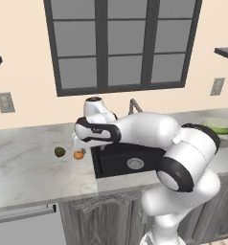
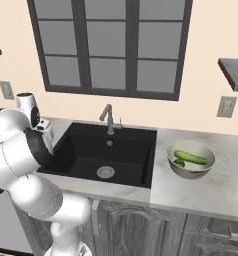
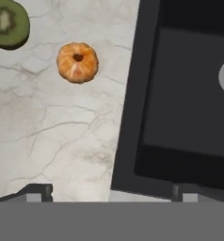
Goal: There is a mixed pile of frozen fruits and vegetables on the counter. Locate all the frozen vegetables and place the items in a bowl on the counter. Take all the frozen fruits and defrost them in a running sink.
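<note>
I looked at a kitchen with peach walls and a big dark window [image 1: 123, 43] at the top middle of the left base view. The table [image 1: 29, 167] was pale marbled stone over dark wood cabinets [image 2: 141, 225]. The black sink [image 2: 103, 155] sat in the middle of the right base view, with a round metal drain [image 2: 106, 172] in its floor and a grey faucet [image 2: 108, 119] behind it. A wall socket [image 2: 225, 106] was at the right of that view, and another socket [image 1: 5, 102] was at the left of the left base view.

My hand [image 3: 111, 193] was released, its two fingertips spread wide apart with nothing between them. It hung over the table edge beside the sink, at the bottom of the hand view.

The orange ball [image 3: 77, 62] lay on the table in the upper left of the hand view, near the sink's rim but not touching it. The cut kiwi half lay in the top left corner, just beside the orange ball.

The bowl [image 2: 191, 170] stood on the table at the right of the right base view. The long green cucumber [image 2: 191, 157] lay inside it, and the small dark green piece [image 2: 179, 163] lay inside too, beside the cucumber.
</note>
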